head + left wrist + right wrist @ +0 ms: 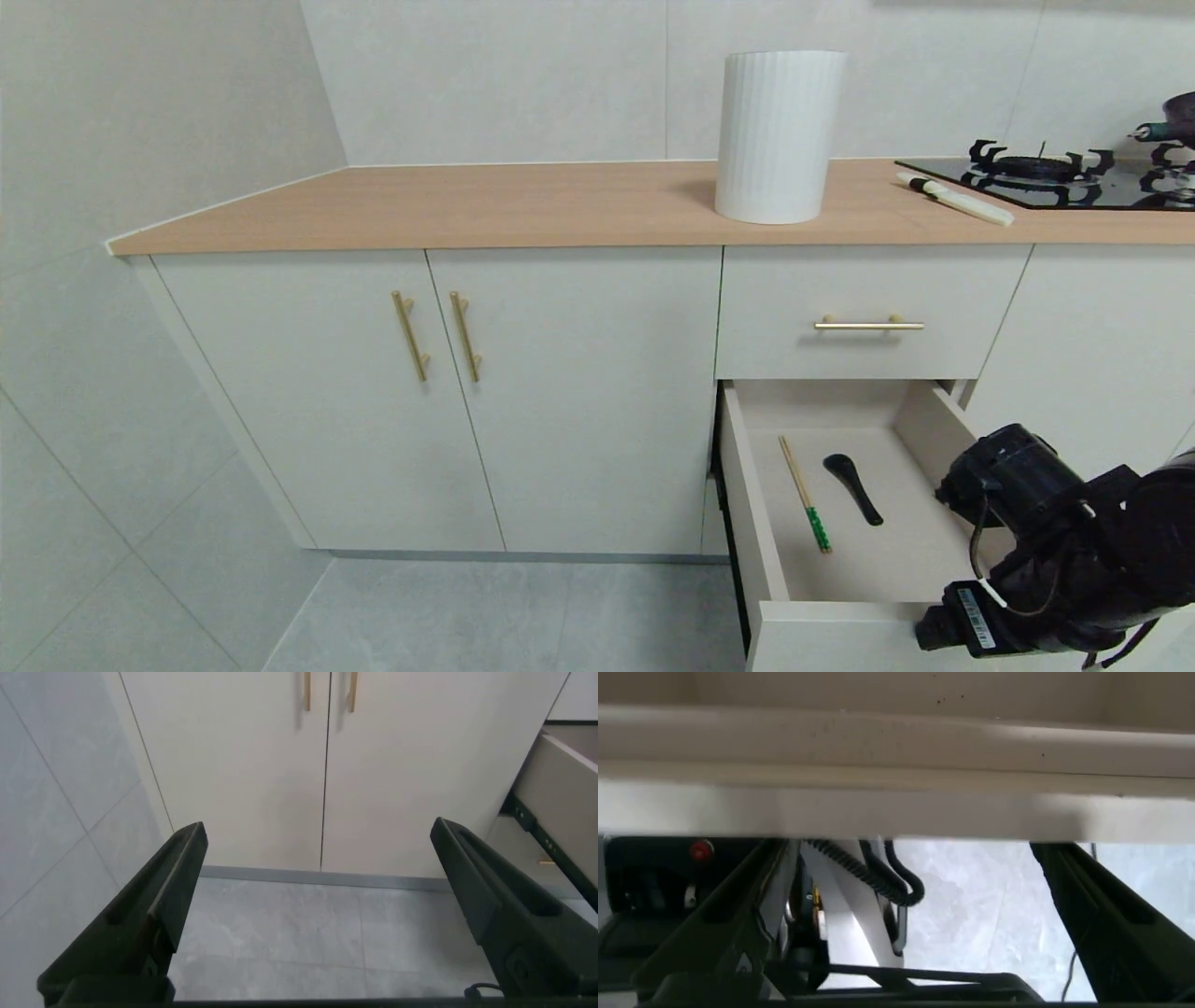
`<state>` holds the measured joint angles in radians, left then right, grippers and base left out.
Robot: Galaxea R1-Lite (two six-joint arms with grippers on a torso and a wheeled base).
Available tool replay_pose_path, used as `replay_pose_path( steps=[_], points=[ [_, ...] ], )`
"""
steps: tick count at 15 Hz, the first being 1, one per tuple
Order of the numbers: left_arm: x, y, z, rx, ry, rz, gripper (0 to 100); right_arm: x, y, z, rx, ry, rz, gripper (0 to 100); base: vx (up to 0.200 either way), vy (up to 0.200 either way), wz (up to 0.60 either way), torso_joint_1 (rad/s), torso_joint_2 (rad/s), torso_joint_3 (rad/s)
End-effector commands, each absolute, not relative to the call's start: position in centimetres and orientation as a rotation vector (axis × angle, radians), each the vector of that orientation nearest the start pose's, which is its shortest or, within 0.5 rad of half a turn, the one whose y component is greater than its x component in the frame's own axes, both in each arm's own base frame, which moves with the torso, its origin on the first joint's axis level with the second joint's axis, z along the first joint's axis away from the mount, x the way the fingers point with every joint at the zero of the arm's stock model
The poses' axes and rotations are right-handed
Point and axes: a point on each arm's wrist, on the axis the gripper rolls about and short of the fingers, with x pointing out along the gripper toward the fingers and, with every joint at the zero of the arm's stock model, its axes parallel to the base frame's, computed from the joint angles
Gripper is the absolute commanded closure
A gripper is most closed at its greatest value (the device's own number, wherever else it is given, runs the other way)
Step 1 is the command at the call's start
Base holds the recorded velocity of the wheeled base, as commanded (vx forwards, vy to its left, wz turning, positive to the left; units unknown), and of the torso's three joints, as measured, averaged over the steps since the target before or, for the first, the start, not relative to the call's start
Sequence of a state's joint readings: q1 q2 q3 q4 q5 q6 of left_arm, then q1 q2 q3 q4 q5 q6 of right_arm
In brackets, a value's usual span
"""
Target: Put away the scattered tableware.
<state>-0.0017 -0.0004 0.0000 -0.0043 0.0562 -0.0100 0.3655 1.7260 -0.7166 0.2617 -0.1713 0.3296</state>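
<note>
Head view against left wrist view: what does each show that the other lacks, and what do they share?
Head view adds the countertop, the white ribbed canister, the stove, and the inside of the open drawer, where chopsticks and a black spoon lie apart. Left wrist view adds the left pincer, open, low above the floor. Both show the double cabinet doors with gold handles, the floor, and the drawer's side.

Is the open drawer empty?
No, the open drawer holds a pair of chopsticks and a black spoon lying side by side on its floor.
</note>
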Motion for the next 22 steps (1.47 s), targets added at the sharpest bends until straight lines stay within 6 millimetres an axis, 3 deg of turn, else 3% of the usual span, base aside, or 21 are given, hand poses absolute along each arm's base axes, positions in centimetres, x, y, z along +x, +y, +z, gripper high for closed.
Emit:
replay_pose_path(
  steps=[1,4,9,11,13,15,16,18,22],
  points=[
    [-2.3,0.1,7.6,-0.011,-0.005,0.055,0,22.4,8.1,8.8,-0.044,1.225,-0.041,0,0.0,0.0,0.0,0.0,0.0,0.0],
    [-2.3,0.1,7.6,-0.011,-0.005,0.055,0,23.6,7.9,8.8,-0.007,1.157,-0.044,0,0.0,0.0,0.0,0.0,0.0,0.0],
    [-2.3,0.1,7.6,-0.011,-0.005,0.055,0,27.5,8.5,7.7,0.007,1.113,-0.058,0,0.0,0.0,0.0,0.0,0.0,0.0],
    [-2.3,0.1,7.6,-0.011,-0.005,0.055,0,30.7,8.7,7.4,0.025,1.08,-0.082,0,0.0,0.0,0.0,0.0,0.0,0.0],
    [-2.3,0.1,7.6,-0.011,-0.005,0.055,0,32.4,8.7,7.1,0.029,1.067,-0.088,0,0.0,0.0,0.0,0.0,0.0,0.0],
    [-2.3,0.1,7.6,-0.011,-0.005,0.055,0,34.9,8.2,6.8,0.041,1.037,-0.105,0,0.0,0.0,0.0,0.0,0.0,0.0],
    [-2.3,0.1,7.6,-0.011,-0.005,0.055,0,35.2,8.1,6.8,0.042,1.034,-0.106,0,0.0,0.0,0.0,0.0,0.0,0.0],
    [-2.3,0.1,7.6,-0.011,-0.005,0.055,0,38.4,6.9,6.8,0.046,0.981,-0.123,0,0.0,0.0,0.0,0.0,0.0,0.0],
    [-2.3,0.1,7.6,-0.011,-0.005,0.055,0,41.4,5.6,6.1,0.069,0.941,-0.155,0,0.0,0.0,0.0,0.0,0.0,0.0]
  ],
)
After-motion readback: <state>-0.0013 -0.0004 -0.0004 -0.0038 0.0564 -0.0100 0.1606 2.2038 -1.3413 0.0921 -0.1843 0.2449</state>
